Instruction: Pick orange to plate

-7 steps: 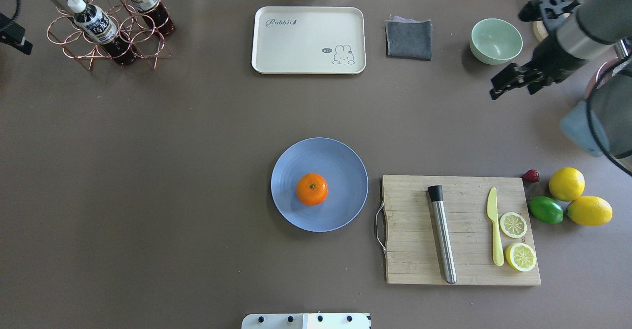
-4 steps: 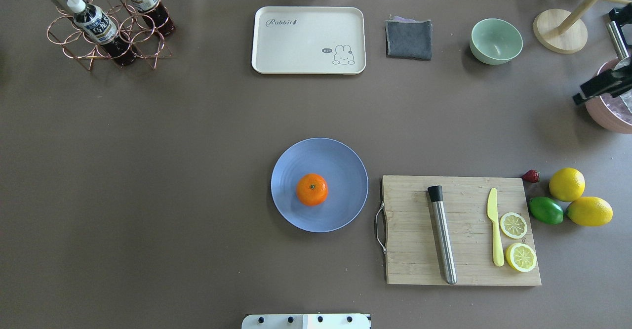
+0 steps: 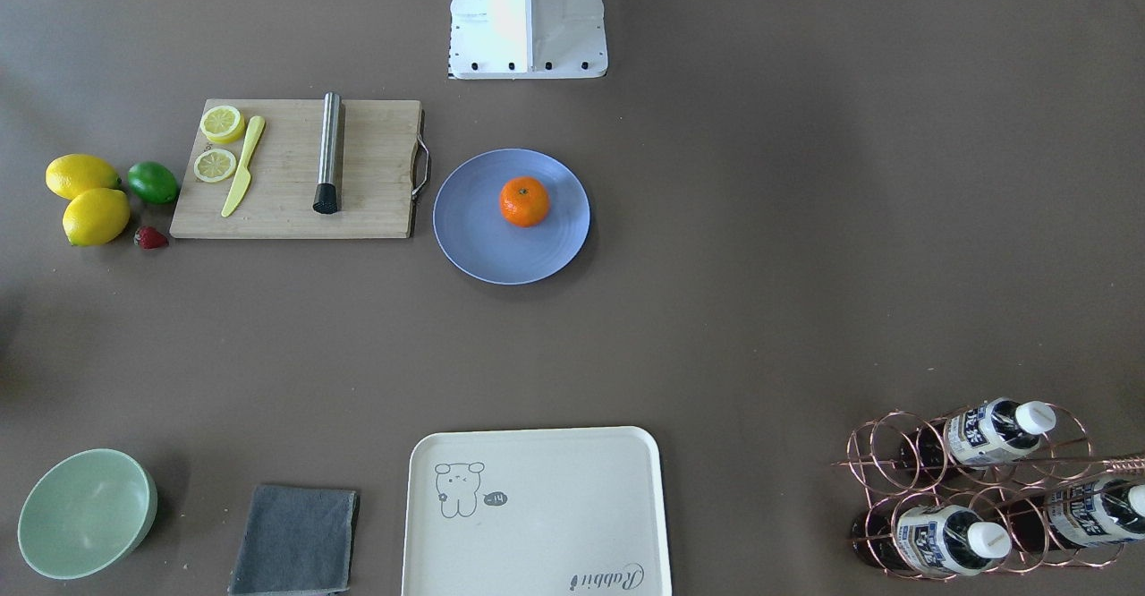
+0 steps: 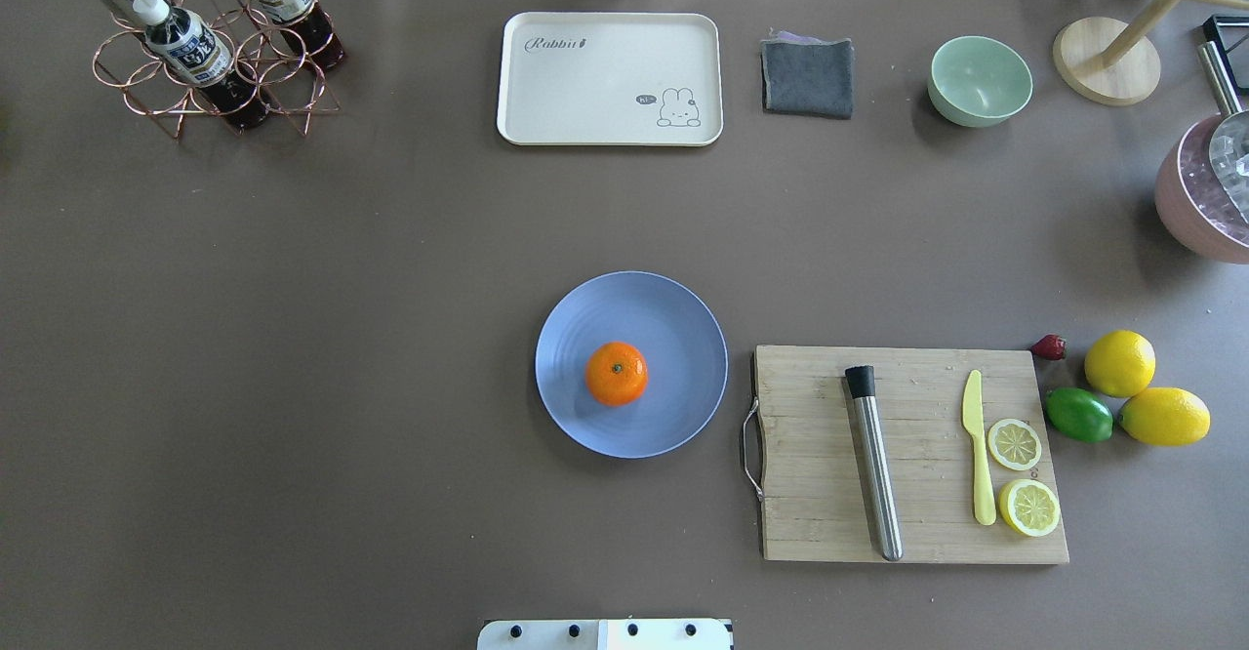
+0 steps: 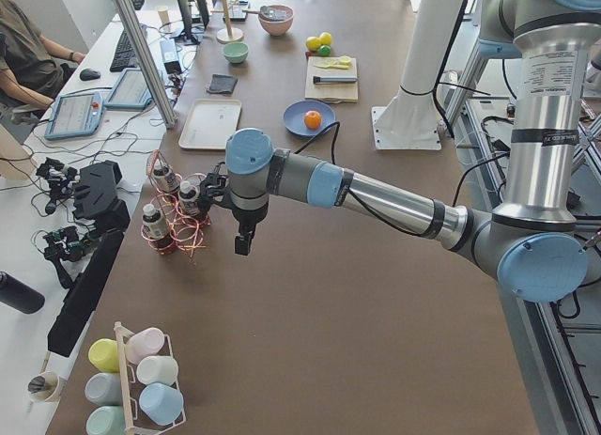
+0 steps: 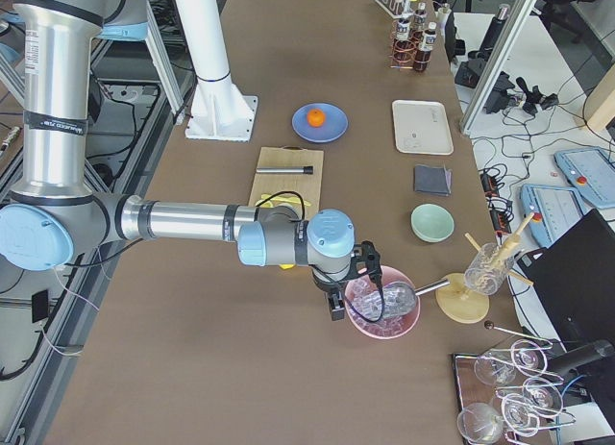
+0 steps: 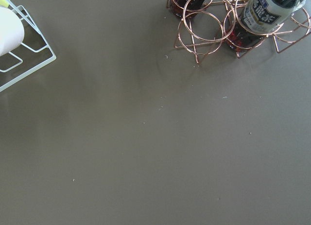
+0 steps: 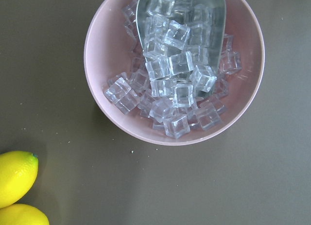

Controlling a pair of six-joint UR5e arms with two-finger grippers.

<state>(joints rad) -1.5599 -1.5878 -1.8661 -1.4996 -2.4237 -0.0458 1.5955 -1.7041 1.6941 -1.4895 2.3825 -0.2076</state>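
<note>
The orange (image 4: 616, 374) rests a little off-centre on the periwinkle-blue plate (image 4: 673, 323), nothing touching it. It also shows on the plate (image 3: 474, 238) in the front view as the orange (image 3: 524, 200). Neither gripper appears in the overhead or front views. The left gripper (image 5: 242, 242) hangs over bare table beside the bottle rack, far from the plate. Above the pink ice bowl's near rim hovers the right gripper (image 6: 336, 306). Both are open.
A cutting board (image 4: 829, 533) with a steel muddler, yellow knife and lemon halves lies right of the plate. Two lemons (image 4: 1119, 363), a lime and a strawberry sit beyond it. The ice bowl (image 4: 1186, 211), green bowl (image 4: 979, 81), grey cloth, cream tray (image 4: 610, 79) and bottle rack (image 4: 210, 64) line the far edge.
The right arm has pulled back out of the overhead view to the right, uncovering the wooden stand and the ice bowl. The dark gripper part at the left edge has gone too. Orange and plate unmoved.
</note>
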